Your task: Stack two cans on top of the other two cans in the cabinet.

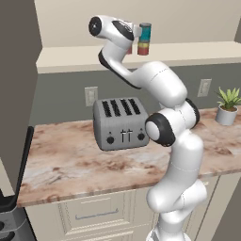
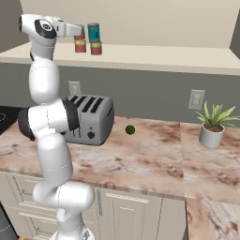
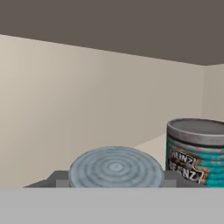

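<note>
A: Where are the cans now?

B: In the cabinet (image 2: 154, 58), on its cream shelf board. The teal can (image 2: 93, 32) already stands on a red can (image 2: 96, 48). Just to its left in the right base view, the gripper (image 2: 75, 31) is at the second pile, where a red can (image 2: 80, 46) waits below.

A: And the fingers, are they apart?

B: No, they are clamped on another can. In the hand view its grey round top (image 3: 116, 169) sits between the two dark tips, and the teal can (image 3: 195, 153) is just beside it.

A: So what is important for this step?

B: I think the held can must be centred over the lower one and upright, then set down gently before the fingers let go. The teal pile is near, so the hand should not push it sideways when it leaves.
</note>
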Motion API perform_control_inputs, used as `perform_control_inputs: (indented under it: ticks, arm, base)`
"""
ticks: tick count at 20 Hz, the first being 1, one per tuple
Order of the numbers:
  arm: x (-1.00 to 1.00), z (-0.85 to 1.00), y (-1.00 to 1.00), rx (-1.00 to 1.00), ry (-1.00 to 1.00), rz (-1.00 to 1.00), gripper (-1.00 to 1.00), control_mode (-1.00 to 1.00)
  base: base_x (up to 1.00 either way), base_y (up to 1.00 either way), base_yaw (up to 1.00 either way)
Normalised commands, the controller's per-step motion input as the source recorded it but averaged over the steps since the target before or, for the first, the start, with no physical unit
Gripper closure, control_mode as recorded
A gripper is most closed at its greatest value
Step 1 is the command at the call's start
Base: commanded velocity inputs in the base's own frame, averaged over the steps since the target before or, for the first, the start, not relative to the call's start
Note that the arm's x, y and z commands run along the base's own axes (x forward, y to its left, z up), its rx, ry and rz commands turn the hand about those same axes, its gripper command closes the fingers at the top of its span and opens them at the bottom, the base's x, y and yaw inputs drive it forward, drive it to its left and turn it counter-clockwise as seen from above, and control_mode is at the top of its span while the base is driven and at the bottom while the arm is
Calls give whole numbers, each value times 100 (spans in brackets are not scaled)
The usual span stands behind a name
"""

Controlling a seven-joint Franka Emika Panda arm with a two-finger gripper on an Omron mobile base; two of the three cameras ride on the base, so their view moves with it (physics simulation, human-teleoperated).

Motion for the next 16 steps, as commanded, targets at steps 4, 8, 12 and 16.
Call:
perform_control_inputs:
  ticks: [4, 8, 12, 16]
  arm:
    - [0, 0, 0, 0, 0, 0, 100, -100]
    - [0, 0, 0, 0, 0, 0, 100, -100]
    - [0, 0, 0, 0, 0, 0, 100, -100]
    - [0, 0, 0, 0, 0, 0, 100, -100]
  base:
    - [0, 0, 0]
    - [0, 0, 0]
    - [0, 0, 0]
    - [0, 0, 0]
